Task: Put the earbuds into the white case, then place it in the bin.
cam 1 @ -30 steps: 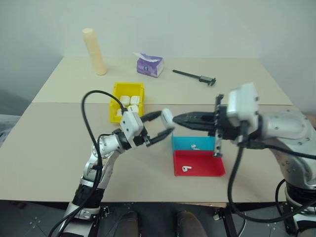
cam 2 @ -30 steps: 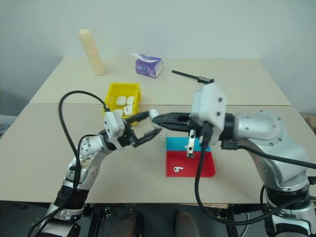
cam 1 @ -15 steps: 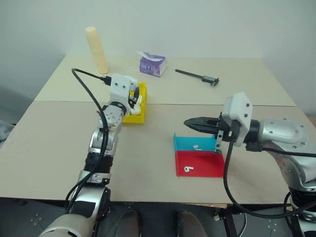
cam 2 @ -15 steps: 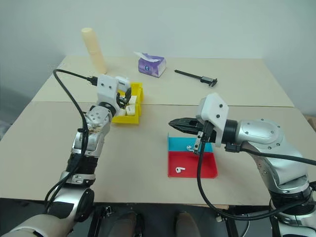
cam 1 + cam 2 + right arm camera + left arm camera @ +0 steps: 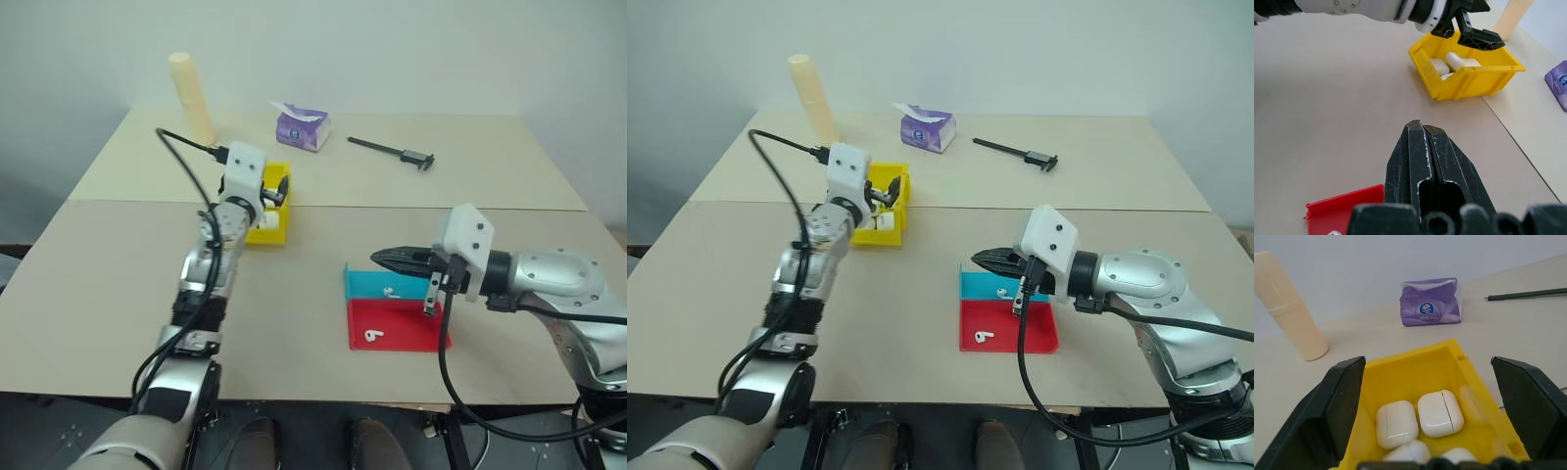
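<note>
Both arms are silver-grey metal, built of rounded segments with dark joint bands. Each wrist carries a boxy white camera housing, fed by a looping black cable. The left end effector (image 5: 888, 195) and right end effector (image 5: 378, 258) each have two black fingers; the right's fingers (image 5: 1426, 161) look scuffed.

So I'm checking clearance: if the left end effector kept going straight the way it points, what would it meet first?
Probably the purple tissue pack: the open left end effector points out over the yellow bin's far wall, white cases below.
</note>
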